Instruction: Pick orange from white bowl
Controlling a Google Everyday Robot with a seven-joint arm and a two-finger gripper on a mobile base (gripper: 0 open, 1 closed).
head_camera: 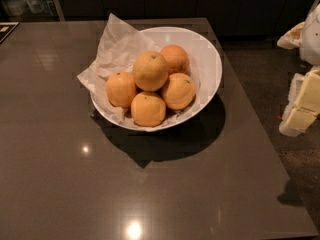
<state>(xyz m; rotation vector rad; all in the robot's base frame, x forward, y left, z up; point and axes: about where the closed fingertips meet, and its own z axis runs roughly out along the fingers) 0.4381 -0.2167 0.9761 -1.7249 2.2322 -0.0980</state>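
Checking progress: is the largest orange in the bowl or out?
In: the orange rests atop four others in the white bowl; the gripper is at the right edge.

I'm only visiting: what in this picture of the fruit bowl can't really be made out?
Camera view only.
1. Gripper: at the right edge, beside the table, cut off by the frame.
2. Other oranges: partly hidden by the top orange.
3. White bowl: its bottom is covered by fruit and paper.
4. Objects at top left: too dark to identify.

Glossy bowl [207, 59], crumpled paper [112, 44], matt pincer [301, 109] right
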